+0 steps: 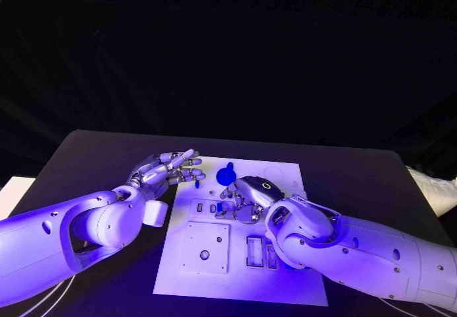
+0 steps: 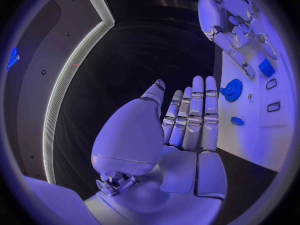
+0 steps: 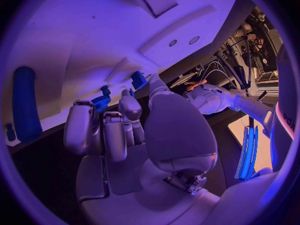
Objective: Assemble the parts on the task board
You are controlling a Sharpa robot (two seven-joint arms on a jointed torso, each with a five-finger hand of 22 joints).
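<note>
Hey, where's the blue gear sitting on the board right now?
In the head view, the blue gear lies near the task board's far edge, between the left hand and right hand.

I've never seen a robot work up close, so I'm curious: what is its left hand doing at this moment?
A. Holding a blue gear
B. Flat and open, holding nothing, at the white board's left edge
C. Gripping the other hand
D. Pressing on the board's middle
B: the left hand is stretched out with its fingers straight and nothing in it, beside the white task board, while the round blue gear lies apart from it on the board.
</note>
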